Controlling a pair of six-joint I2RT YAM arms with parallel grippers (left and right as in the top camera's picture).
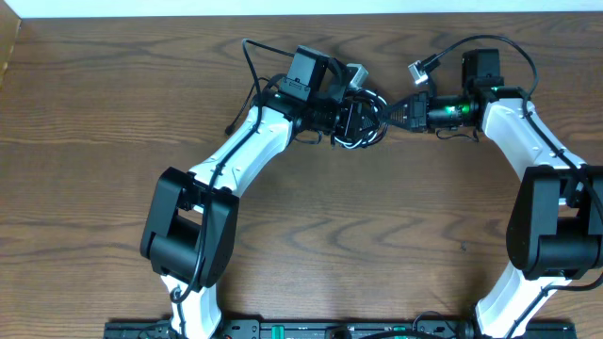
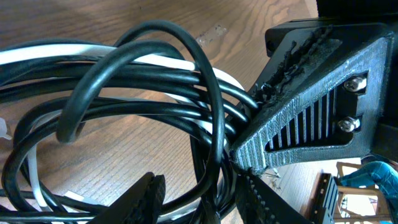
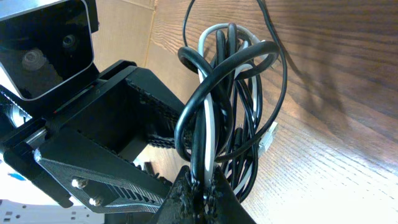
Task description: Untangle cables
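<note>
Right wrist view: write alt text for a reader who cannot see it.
The right end effector, at the bottom edge, pinches a white and a black strand of the looped cables, which rise above it over a wooden table. The left end effector sits close beside the bundle on the left.

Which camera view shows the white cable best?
The right wrist view: the white cable runs from the loop's top down to the right end effector. The left wrist view shows pieces behind black cables; overhead, it is barely visible.
</note>
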